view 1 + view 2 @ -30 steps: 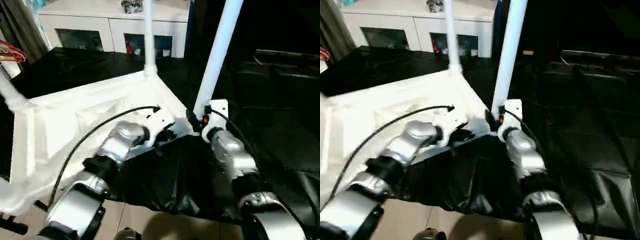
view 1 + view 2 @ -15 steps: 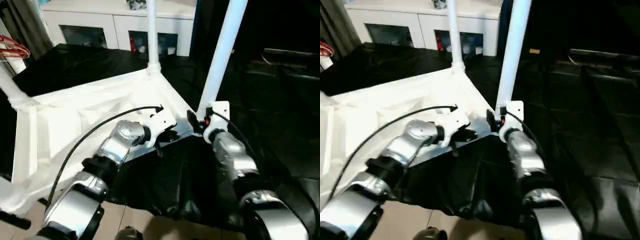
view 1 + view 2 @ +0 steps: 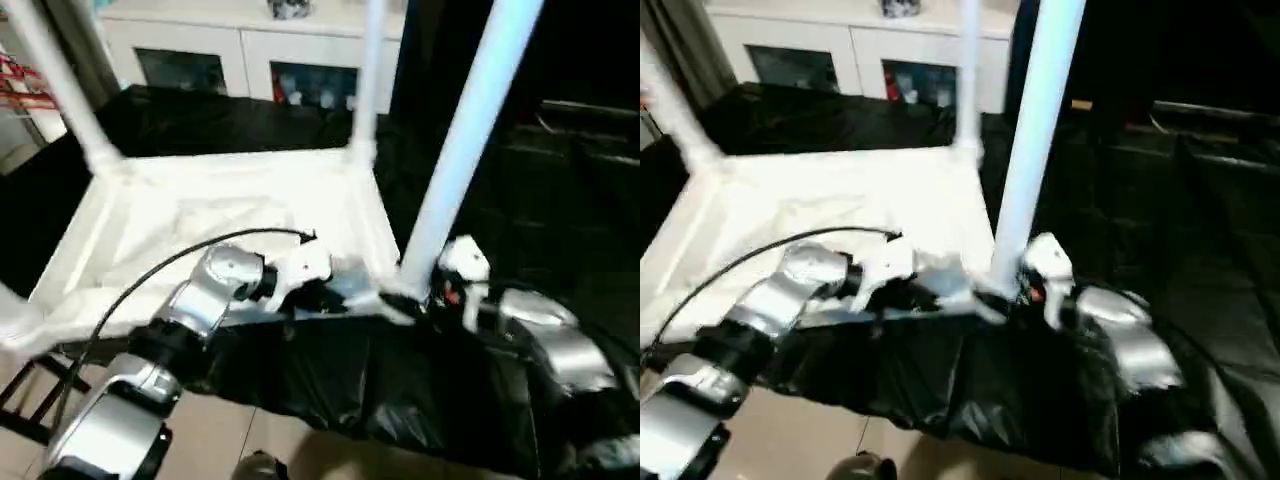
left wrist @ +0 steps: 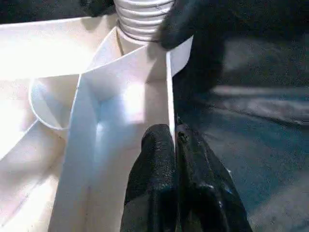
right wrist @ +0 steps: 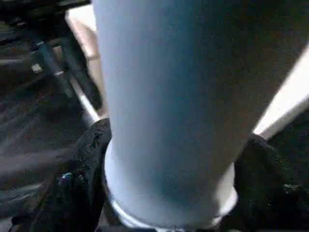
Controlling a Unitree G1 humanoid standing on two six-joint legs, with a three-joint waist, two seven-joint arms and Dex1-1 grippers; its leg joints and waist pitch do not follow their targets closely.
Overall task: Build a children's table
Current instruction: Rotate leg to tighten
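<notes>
The children's table lies upside down: its white ribbed top [image 3: 200, 200] rests on a black-draped surface. Four white legs stand up from its corners: one at the far left [image 3: 65, 90], one at the far right, one at the near right and one at the near left. My left gripper [image 4: 175, 145] is shut on the top's thin rim wall [image 4: 170, 87], just beside the near right corner. My right gripper [image 5: 169, 193] is shut on the near right leg [image 5: 169, 96] at its base, with a black finger [image 5: 82, 183] pressed against each side. The leg's ribbed end [image 4: 145, 19] sits in its corner socket.
A white cabinet [image 3: 250, 50] with glass doors stands behind the table. Black cloth [image 3: 400, 380] hangs over the front edge of the work surface above tan floor [image 3: 230, 440]. A red hanger [image 3: 15, 85] shows at the far left. A dark bench [image 3: 590, 130] lies to the right.
The table has turned, bringing the far left leg further into view. Both grippers keep their holds on the rim and the leg's base.
</notes>
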